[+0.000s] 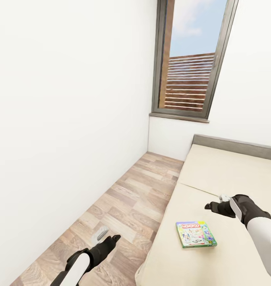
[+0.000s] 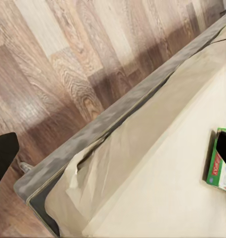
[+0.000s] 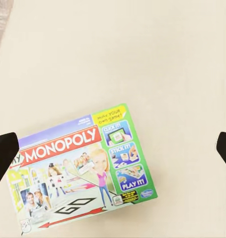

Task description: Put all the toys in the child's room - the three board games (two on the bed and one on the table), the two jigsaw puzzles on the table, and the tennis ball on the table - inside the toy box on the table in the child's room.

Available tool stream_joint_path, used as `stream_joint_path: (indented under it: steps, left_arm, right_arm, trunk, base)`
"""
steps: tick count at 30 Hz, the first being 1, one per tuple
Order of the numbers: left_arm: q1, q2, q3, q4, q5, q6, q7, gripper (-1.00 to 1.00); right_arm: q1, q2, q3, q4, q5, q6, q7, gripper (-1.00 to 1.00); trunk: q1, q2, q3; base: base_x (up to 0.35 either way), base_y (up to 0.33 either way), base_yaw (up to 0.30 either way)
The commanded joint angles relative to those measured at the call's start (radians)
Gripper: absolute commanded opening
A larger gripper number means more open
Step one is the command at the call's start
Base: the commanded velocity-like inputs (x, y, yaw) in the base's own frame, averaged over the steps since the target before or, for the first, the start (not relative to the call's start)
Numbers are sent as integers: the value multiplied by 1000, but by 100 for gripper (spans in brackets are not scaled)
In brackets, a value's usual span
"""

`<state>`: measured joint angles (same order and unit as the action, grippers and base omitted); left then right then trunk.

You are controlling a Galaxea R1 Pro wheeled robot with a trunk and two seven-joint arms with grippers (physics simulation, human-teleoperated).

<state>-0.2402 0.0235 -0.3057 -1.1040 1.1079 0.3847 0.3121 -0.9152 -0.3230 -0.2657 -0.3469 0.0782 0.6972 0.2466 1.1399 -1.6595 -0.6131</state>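
The right gripper is held with its fingers spread wide and nothing between them, above the beige sheet of the bed. Just below it, the green-edged Monopoly board game is laid flat on the sheet, untouched. The left gripper is seen released too, over the wood-plank floor beside the bed's dark grey frame.
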Motion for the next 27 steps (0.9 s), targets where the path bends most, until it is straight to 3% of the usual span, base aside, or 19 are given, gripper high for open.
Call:
stream_joint_path:
  steps: [1,9,17,27]
  left_arm:
    - [-1,1,0,-4,11,-1,9,100]
    - [-1,5,11,-47,29,2,-13,100]
    - [-1,7,47,-67,118,9,-20,100]
    - [-1,8,51,-61,122,10,-23,100]
  right_arm:
    - [-1,0,-7,-1,9,4,6,100]
    - [-1,2,-9,-1,11,8,5,100]
    - [-1,4,-8,3,12,19,3,100]
    - [2,4,-11,8,12,13,6,100]
  trunk:
    - [0,-1,-1]
    - [0,-1,-1]
    - [27,-50,-23]
    - [65,-120,-54]
  base:
    - [48,-52,0]
    - [20,-21,0]
    - [3,-3,0]
    - [0,0,0]
